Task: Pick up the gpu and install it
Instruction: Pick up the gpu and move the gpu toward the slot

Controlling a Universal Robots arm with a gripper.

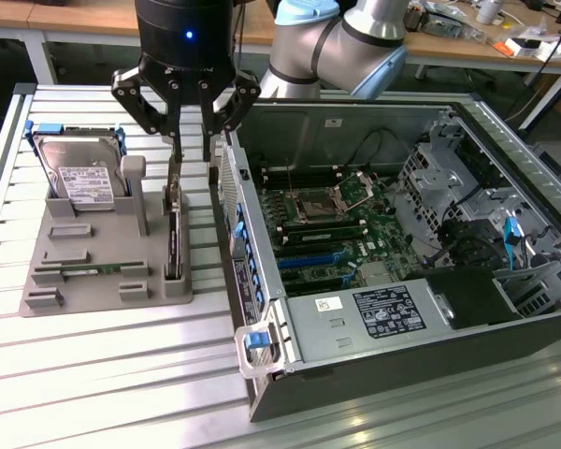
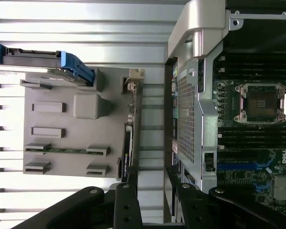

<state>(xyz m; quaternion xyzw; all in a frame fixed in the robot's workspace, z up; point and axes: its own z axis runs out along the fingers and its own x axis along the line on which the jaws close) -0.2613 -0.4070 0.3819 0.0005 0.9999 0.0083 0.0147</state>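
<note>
The gpu (image 1: 173, 241) is a slim black card standing on edge in a slot of the grey holder (image 1: 103, 234), with its metal bracket (image 1: 171, 195) at the far end. My gripper (image 1: 194, 164) hangs open just above that bracket end, between the holder and the computer case. One of its fingers (image 1: 176, 161) is right over the card and the other is beside the case wall. In the wrist view the gpu (image 2: 128, 138) shows edge-on, in line with one of the fingers (image 2: 132, 174) of the gripper (image 2: 151, 176). Nothing is held.
The open computer case (image 1: 262, 309) lies at the exterior view's right, with its motherboard (image 1: 337, 234) and blue slots (image 1: 309, 257) exposed. A hard drive (image 1: 79, 173) with blue rails and a green memory stick (image 1: 93, 271) sit in the holder. A slatted metal table (image 1: 103, 374) lies underneath.
</note>
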